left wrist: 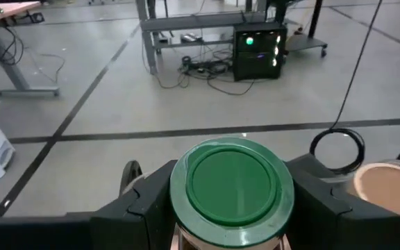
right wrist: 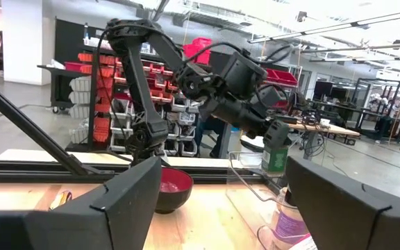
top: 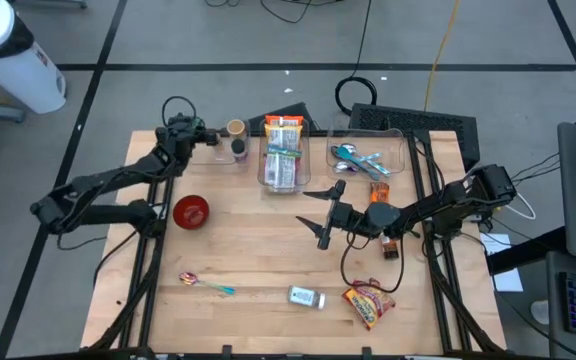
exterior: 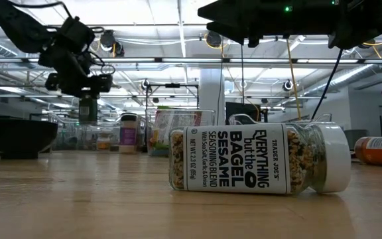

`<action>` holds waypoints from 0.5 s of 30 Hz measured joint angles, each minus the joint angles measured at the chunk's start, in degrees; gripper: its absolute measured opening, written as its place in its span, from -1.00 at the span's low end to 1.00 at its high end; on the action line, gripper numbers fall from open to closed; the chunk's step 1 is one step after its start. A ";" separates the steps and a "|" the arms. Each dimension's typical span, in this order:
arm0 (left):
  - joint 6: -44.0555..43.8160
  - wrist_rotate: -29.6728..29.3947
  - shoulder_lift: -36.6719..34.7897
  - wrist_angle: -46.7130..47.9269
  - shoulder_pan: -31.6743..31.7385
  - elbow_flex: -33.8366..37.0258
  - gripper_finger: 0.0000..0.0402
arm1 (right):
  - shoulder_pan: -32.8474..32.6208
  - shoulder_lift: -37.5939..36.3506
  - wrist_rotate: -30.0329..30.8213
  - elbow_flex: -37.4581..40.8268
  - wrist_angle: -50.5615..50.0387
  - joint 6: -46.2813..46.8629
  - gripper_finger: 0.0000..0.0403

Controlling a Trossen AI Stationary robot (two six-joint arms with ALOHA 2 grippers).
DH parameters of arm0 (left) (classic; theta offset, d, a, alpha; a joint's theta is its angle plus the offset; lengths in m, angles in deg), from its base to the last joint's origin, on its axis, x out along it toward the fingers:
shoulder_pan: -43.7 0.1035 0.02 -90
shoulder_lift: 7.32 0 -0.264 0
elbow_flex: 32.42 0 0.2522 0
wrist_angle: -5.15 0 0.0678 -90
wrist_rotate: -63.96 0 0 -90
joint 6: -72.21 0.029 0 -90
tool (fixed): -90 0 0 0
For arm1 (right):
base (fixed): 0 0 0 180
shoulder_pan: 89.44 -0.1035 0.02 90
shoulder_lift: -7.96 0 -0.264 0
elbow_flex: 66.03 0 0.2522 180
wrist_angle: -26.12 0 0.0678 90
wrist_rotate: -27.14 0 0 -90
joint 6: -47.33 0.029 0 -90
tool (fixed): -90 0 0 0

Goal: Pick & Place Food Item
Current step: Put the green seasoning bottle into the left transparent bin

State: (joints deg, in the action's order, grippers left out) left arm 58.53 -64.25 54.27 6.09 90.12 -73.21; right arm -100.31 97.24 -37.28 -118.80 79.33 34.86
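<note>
In the high view, the left gripper (top: 211, 137) sits at the upper left of the wooden table (top: 268, 255), its fingers clamped on a small green-lidded jar (top: 215, 138) held beside a tan-lidded jar (top: 235, 128) and a dark-lidded jar (top: 238, 148). The right gripper (top: 320, 213) hangs over the table's centre with its 2 fingers spread wide and nothing between them. A red bowl (top: 190, 211) lies left of centre, a clear bin of snack packets (top: 284, 152) at upper centre, a clear seasoning jar with a white cap (top: 306, 297) on its side near the bottom edge, and an orange snack bag (top: 368, 303) just to its right. In the low view, the seasoning jar (exterior: 257, 158) lies in the foreground, the left gripper (exterior: 88, 89) raised at upper left holding the green-lidded jar (exterior: 87, 109) clear of the table. In the left wrist view, dark fingers (left wrist: 141, 205) press both sides of the green lid (left wrist: 232, 189). In the right wrist view, the wide fingers (right wrist: 130, 194) frame the red bowl (right wrist: 172, 186) and the far left gripper (right wrist: 273, 135).
</note>
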 joint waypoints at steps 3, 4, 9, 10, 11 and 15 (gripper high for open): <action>-0.40 -0.02 3.39 -1.91 0.77 0.00 0.03 | 0.00 0.00 0.00 0.00 0.00 -0.04 0.48; -0.61 -0.41 4.42 -2.38 1.02 0.00 0.03 | 0.00 0.00 0.00 0.00 -0.13 -0.04 0.48; -2.19 -1.24 8.45 -4.36 2.63 0.00 0.03 | 0.00 0.00 -0.02 0.00 -0.36 0.00 0.48; -2.52 -1.38 9.06 -4.62 2.96 0.00 0.03 | 0.00 0.00 -0.02 0.00 -0.40 0.00 0.48; -2.96 -1.51 9.65 -5.06 3.31 0.00 0.03 | 0.00 0.00 -0.02 0.00 -0.40 0.00 0.48; -3.40 -1.92 11.65 -6.09 4.43 0.00 0.03 | 0.00 0.00 -0.03 0.00 -0.40 0.00 0.47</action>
State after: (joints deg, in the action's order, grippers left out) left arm 55.13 -66.18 65.93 0.00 94.55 -73.21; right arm -100.31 97.24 -37.31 -118.80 78.92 34.86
